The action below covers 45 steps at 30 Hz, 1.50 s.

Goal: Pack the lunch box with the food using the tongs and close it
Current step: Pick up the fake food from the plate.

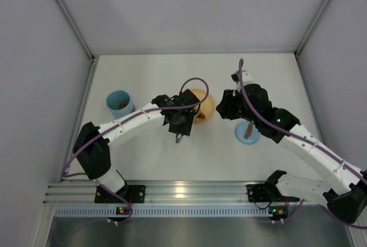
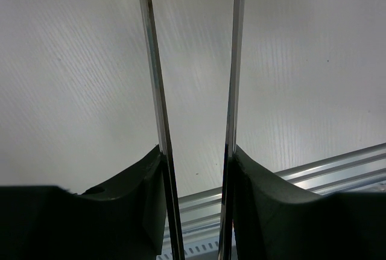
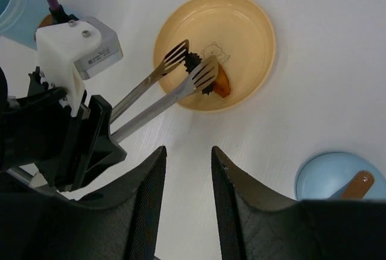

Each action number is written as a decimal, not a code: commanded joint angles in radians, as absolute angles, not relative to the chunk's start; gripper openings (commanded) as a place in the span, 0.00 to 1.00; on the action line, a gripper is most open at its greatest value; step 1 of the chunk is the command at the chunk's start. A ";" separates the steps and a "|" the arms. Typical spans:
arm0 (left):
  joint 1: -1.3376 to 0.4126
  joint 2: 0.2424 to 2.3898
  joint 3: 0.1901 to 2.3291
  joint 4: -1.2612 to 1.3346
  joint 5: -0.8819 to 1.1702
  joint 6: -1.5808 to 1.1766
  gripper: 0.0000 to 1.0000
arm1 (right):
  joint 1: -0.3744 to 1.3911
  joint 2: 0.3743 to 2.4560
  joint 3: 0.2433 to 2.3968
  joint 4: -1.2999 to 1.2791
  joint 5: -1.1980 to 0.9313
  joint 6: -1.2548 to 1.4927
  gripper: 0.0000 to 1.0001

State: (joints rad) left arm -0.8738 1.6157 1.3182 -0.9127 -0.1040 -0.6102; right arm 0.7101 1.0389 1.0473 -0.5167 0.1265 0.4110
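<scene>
The left hand [image 2: 197, 151] is clamped narrow on the tongs [image 3: 202, 76], its fingers pressing the outside of the two metal arms, so that squeezing the hand squeezes the tips. Held low and slanted like this, the tongs reach over the rim of the orange plate [image 3: 241, 19], where the food lies. A dark piece [image 3: 193, 61] sits between the two slotted tips, and an orange piece [image 3: 221, 84] lies just beside the nearer tip. Whether the dark piece is already pinched cannot be told. The left arm stretches from its base in a long arc across the counter [image 1: 229, 75] to the plate's near-left side. The lunch box [image 1: 110, 101] stands open, well to the left of the plate, with something orange-brown inside. Its lid [image 3: 322, 178] lies flat to the plate's right, knob [image 3: 357, 184] up, probably left there for fitting last. The right hand [image 3: 188, 150] hangs high to the right of the plate, fingers moderately apart and empty, apparently placed to look on rather than to grasp
</scene>
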 commanded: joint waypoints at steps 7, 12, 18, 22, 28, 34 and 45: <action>-0.868 1.601 1.468 -0.992 -0.224 -0.587 0.33 | 0.707 1.045 1.092 -0.520 0.115 0.405 0.35; -0.867 1.600 1.480 -1.002 -0.247 -0.591 0.33 | 0.707 1.052 1.095 -0.520 0.114 0.403 0.35; -0.867 1.605 1.457 -0.988 -0.250 -0.591 0.33 | 0.707 1.055 1.095 -0.517 0.110 0.405 0.35; -0.858 1.626 1.463 -0.980 -0.256 -0.575 0.33 | 0.707 1.062 1.097 -0.515 0.110 0.403 0.35; -0.833 1.703 1.494 -0.937 -0.224 -0.520 0.34 | 0.706 1.066 1.097 -0.514 0.113 0.406 0.35; -0.822 1.802 1.588 -0.919 -0.212 -0.440 0.34 | 0.707 1.068 1.101 -0.515 0.120 0.408 0.35; -0.810 1.838 1.660 -0.974 -0.233 -0.408 0.47 | 0.707 1.062 1.085 -0.514 0.123 0.411 0.36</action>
State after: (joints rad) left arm -0.8162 1.8587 1.6264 -0.9733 -0.2153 -0.4171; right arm 0.7097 1.0691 1.0485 -0.5171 0.1131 0.4114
